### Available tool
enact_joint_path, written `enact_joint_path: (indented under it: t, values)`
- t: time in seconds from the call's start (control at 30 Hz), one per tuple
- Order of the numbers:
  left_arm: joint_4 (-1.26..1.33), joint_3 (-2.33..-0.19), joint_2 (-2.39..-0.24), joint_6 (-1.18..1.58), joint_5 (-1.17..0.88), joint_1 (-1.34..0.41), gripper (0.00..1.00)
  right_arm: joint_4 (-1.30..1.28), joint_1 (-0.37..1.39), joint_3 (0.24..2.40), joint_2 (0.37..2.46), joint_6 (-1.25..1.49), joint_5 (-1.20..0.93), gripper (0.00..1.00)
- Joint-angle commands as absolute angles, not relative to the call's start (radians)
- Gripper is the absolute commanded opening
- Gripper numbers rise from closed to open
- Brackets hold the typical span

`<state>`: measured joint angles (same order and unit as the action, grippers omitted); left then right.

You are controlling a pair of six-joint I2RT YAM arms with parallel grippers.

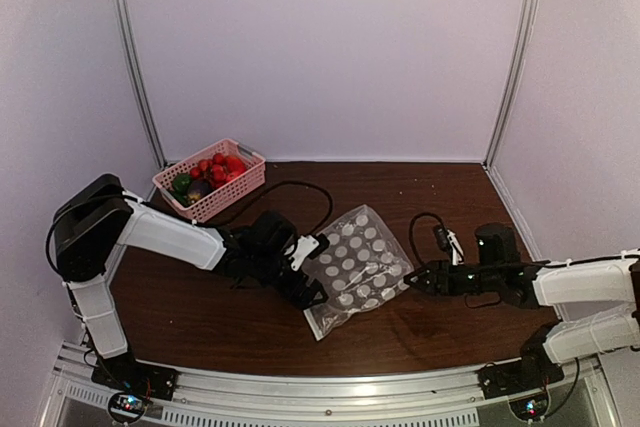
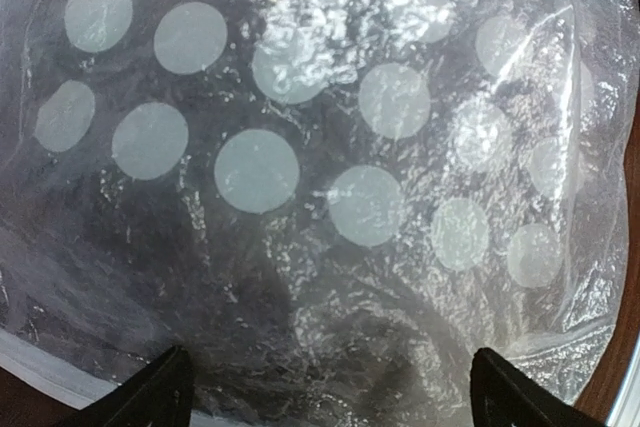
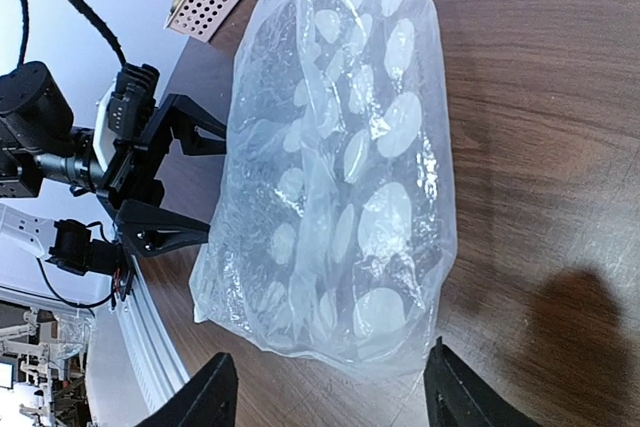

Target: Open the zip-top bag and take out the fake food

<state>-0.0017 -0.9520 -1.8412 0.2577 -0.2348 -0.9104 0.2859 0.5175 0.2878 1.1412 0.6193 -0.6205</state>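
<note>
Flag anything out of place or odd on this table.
Nothing is spilled or damaged. The zip-top bag lies crumpled and askew on the table, apparently empty; the fake food sits in the pink basket at the far left.

Site: robot test booth, lab type. Logged from my remote station:
- plain white panel walls (image 1: 320, 47) closing the left, far and right sides
- metal posts (image 1: 135, 67) at the two far corners
- dark wood-grain table (image 1: 200, 317)
- slotted metal rail (image 1: 330, 387) along the near edge, carrying two arm bases (image 1: 125, 375)
- loose black cable (image 1: 290, 187) on the table

Past the table edge, my right wrist view shows blurred workshop clutter (image 3: 25, 347).
</note>
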Motion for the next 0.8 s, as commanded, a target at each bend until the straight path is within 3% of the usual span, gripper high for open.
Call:
enact_joint_path:
  t: [0.0, 0.17, 0.33, 0.53, 0.77]
  values:
    - [0.034, -0.935, -1.871, 0.276, -0.242, -0.924, 0.98, 0.309, 0.519, 0.323, 1.22, 0.663, -0.572, 0.66]
    - [0.034, -0.93, -1.871, 0.275, -0.239, -0.926, 0.98, 0.34, 0.518, 0.349, 1.309, 0.7, -0.538, 0.6]
    - [0.034, -0.928, -1.871, 0.275, -0.237, -0.926, 0.98, 0.369, 0.517, 0.363, 1.341, 0.704, -0.535, 0.43]
    - [0.035, -0.923, -1.865, 0.273, -0.235, -0.926, 0.98, 0.414, 0.51, 0.37, 1.374, 0.691, -0.545, 0.0]
    - [0.045, -0.941, -1.674, 0.245, -0.252, -0.925, 0.98, 0.393, 0.52, 0.381, 1.26, 0.565, -0.597, 0.0]
